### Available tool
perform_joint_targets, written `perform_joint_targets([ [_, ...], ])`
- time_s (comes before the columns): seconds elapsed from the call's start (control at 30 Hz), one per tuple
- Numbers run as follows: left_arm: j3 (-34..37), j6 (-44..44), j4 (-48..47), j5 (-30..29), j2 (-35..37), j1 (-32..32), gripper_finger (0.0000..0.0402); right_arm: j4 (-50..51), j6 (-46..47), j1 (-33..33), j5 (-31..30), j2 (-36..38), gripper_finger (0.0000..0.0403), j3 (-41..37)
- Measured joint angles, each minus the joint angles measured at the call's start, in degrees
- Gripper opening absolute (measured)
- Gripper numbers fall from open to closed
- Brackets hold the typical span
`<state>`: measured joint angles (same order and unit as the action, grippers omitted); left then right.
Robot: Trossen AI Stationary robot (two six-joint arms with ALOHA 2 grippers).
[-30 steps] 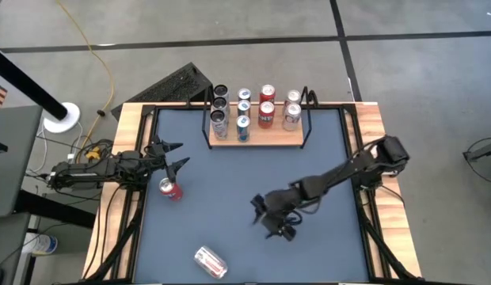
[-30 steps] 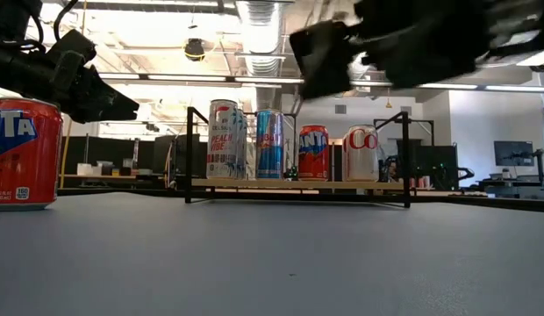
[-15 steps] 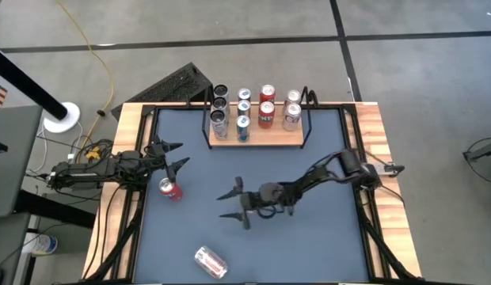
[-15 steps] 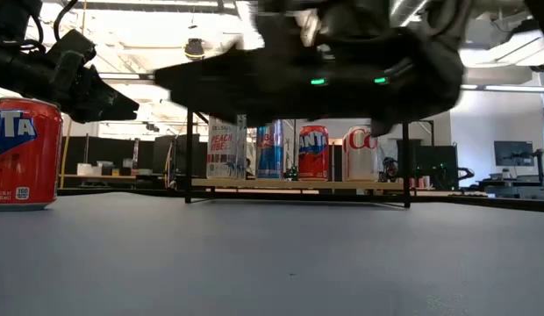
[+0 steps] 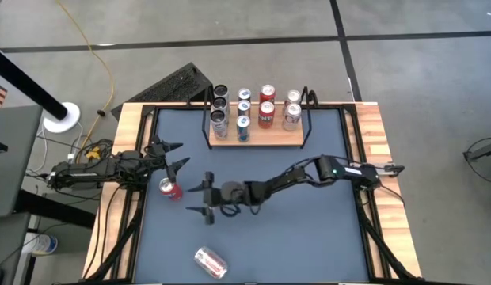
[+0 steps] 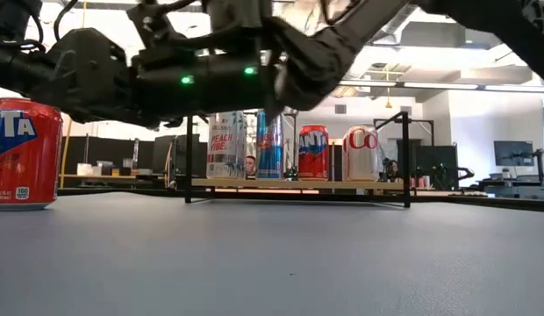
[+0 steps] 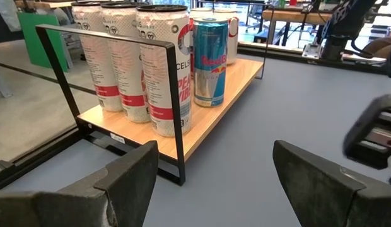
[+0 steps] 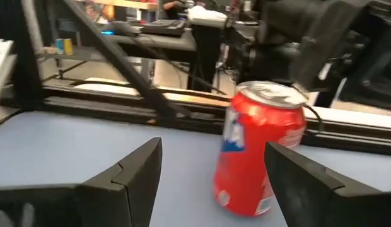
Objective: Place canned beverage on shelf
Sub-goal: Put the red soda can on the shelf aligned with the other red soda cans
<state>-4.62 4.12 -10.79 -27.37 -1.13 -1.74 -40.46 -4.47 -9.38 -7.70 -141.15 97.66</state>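
Right gripper (image 5: 204, 199) hangs over the mat just right of the red can (image 5: 171, 189), fingers spread wide and pointing toward it, nothing between them. Right wrist view: both dark fingers (image 8: 129, 178) frame the red can (image 8: 258, 149), which stands upright ahead of them, not touched.

Red can: upright on the blue-grey mat near its left edge; the low view shows it at far left (image 6: 24, 155) with white lettering.

Left gripper (image 5: 176, 156) sits just above and left of the red can, at the mat's left border, fingers wide apart and holding nothing. Left wrist view: its 2 fingers (image 7: 129, 173) point toward the shelf (image 7: 208, 129).

Shelf (image 5: 269, 139): light-wood board with black wire uprights, at the far side of the mat, centred. High view counts 10 cans upright on it in 4 columns: 3 tall dark-topped cans at left (image 5: 219, 119), 3 slim blue cans (image 5: 243, 127), 2 red cans (image 5: 266, 115), 2 silver cans at right (image 5: 291, 115). Left wrist view shows the tall white cans (image 7: 164, 66) beside a blue-and-silver can (image 7: 210, 61).

Silver can (image 5: 210, 261) lies on its side near the front edge of the mat, well apart from both grippers.

Table (image 5: 378, 127): wooden border around the mat, black frame rails along both sides. Cables (image 5: 87, 150) gather at the left arm's base.
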Motion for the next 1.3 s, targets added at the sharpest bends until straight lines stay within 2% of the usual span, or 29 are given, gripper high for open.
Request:
perform_joint_targets([
  [0.13,0.0,0.0,0.0,0.0,0.0,0.0,0.0300,1.4,1.4,1.1,-1.6,-1.4,0.0276,4.0],
  [0.37,0.0,0.0,0.0,0.0,0.0,0.0,0.0300,2.6,4.1,2.9,-4.2,-1.6,0.0276,4.4],
  [0.63,0.0,0.0,0.0,0.0,0.0,0.0,0.0300,3.1,6.0,4.3,1.0,-1.6,0.0278,4.6],
  [0.77,0.0,0.0,0.0,0.0,0.0,0.0,0.0300,8.6,6.1,5.1,3.4,-1.6,0.0304,7.2],
  [1.0,0.0,0.0,0.0,0.0,0.0,0.0,0.0300,9.9,6.0,5.0,3.3,-1.6,0.0391,9.1],
  [1.2,0.0,0.0,0.0,0.0,0.0,0.0,0.0300,9.5,5.9,5.1,3.1,-1.6,0.0383,9.1],
  [1.3,0.0,0.0,0.0,0.0,0.0,0.0,0.0300,5.8,4.6,4.8,3.1,-2.8,0.0383,9.4],
])
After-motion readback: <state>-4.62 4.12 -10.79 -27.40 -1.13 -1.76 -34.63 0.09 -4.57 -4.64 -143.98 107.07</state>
